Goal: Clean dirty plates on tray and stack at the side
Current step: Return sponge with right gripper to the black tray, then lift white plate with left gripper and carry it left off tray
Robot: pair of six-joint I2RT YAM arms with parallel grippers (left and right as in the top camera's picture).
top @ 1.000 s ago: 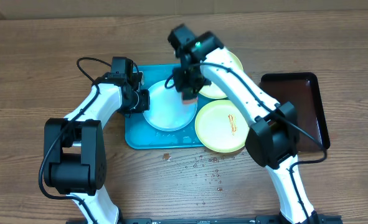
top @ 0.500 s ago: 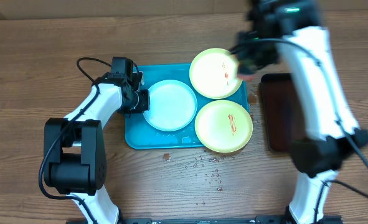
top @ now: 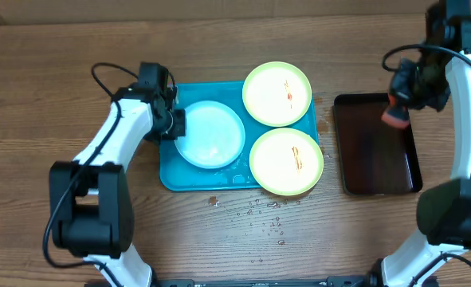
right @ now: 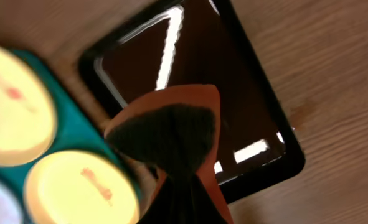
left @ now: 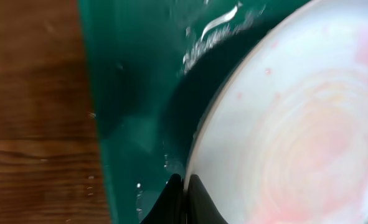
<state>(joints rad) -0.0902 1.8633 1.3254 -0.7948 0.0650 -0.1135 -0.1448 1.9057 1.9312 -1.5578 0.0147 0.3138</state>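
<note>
The left gripper (top: 174, 123) is clenched on the rim of the blue-rimmed plate (top: 211, 135) on the turquoise tray (top: 171, 174), and the right gripper (top: 396, 112) grasps an orange sponge (top: 395, 118) above the dark tray (top: 376, 155), so wiping seems the step in hand, and next the sponge must reach the smeared green plates (top: 287, 162).

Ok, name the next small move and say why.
Probably the left gripper lifts the blue-rimmed plate off the turquoise tray toward the side: it is shut on that plate's rim, the plate shows only faint pink, and the right gripper holds the sponge away over the dark tray.
</note>
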